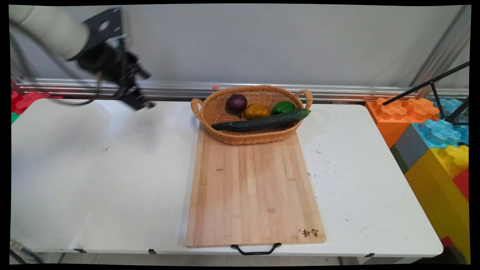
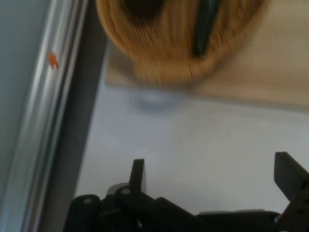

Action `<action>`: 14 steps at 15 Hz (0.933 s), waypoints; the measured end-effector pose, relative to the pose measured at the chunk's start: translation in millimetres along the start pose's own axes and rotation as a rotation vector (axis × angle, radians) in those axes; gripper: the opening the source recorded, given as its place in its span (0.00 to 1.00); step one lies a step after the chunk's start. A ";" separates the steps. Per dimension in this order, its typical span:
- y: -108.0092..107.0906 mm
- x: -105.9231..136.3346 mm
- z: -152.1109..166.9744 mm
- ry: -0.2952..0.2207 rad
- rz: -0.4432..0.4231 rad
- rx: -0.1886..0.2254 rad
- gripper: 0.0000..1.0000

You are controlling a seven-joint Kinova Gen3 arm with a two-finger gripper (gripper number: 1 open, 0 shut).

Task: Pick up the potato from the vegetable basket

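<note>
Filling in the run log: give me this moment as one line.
gripper: open, empty, above table left of basket | basket: on cutting board's far end, holds cucumber, purple, yellow, green produce

The oval woven wicker basket (image 1: 225,137) looks rough and matt, its two loop handles plaited from the same cane. Under it the long pale wooden cutting board (image 1: 255,195) shows smooth glued strips with a dull satin finish and a thin black metal handle (image 1: 255,250) at its near end. The dark green cucumber (image 1: 262,121) has a slight sheen. The white table (image 1: 112,180) is smooth, matt and scuffed. The black two-finger gripper (image 2: 212,176) looks like matt plastic.
</note>
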 end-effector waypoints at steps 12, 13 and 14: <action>-31.7 155.9 113.7 0.100 0.108 -0.067 1.00; -34.3 165.9 132.0 0.097 0.131 -0.070 1.00; -36.1 171.5 143.4 0.094 0.144 -0.073 1.00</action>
